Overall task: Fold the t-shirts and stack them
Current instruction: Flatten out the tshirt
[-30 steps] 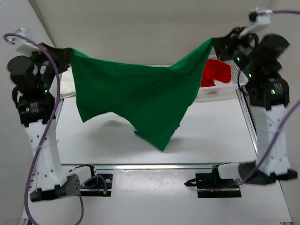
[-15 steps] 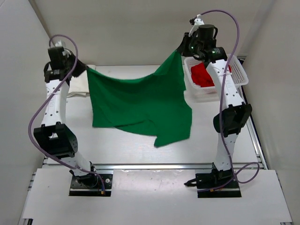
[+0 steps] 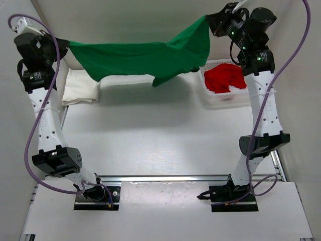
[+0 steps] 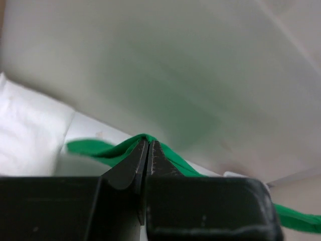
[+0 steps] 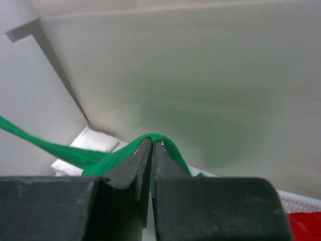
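White table (image 3: 160, 135), cream-white t-shirt (image 3: 80, 90) lying folded at its far left, white plastic mesh basket (image 3: 225, 103) standing at its far right, well apart from that shirt, left arm's black base plate (image 3: 98, 197) and right arm's black base plate (image 3: 234, 199) at the near edge

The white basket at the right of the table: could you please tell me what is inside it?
A crumpled red t-shirt lies inside the basket. Anything beneath it cannot be seen, and the right arm hides the basket's right side.
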### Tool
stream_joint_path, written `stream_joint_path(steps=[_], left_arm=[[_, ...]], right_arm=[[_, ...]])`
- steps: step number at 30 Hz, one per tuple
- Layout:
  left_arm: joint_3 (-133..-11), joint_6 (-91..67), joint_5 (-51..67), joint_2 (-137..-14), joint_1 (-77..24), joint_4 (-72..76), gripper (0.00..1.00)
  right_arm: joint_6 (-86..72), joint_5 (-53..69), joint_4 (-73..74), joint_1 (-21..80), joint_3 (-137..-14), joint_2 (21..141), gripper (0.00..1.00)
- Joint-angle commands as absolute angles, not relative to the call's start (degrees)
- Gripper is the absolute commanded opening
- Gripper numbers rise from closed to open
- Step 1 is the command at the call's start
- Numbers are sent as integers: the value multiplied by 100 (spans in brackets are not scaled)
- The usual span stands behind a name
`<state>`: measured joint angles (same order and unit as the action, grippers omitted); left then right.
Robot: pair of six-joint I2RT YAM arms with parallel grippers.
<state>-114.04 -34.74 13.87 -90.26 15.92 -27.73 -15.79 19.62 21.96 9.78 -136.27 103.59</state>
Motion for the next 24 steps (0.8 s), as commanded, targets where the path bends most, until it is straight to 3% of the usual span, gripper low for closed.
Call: stream_joint_path(steps=[1,3,5,8,11,16,24], left_arm=[[-10795,-3305,1091,-8842,1574,-2813,0],[-9762,-3217,1002,-8370,1529,-2455,0],[-8804,-3094,844,-7896,1433,-2103,0],[-7178,-3085,668,-7227,1371,-1689,0],[-5771,-3172,869,-6717,1468,-1408,0],[-3713,-3409,1230,-6075,1634,-1011,0],[-2488,-3086,1774,-5055,1810,-1746,0]], right_arm=[[-1266,1995,2714,967,-13046,10319,0],[-1177,1969,2490,993,-11975,9724,0],[-1133,1829,2033,1063,-9959,8987,0],[-1186,1776,1600,1186,-7882,7905,0],[-1265,1697,1696,1256,-6527,7262,0],[-1353,1775,1994,1248,-4854,6172,0],[-1730,1995,3856,1379,-3701,4416,0]])
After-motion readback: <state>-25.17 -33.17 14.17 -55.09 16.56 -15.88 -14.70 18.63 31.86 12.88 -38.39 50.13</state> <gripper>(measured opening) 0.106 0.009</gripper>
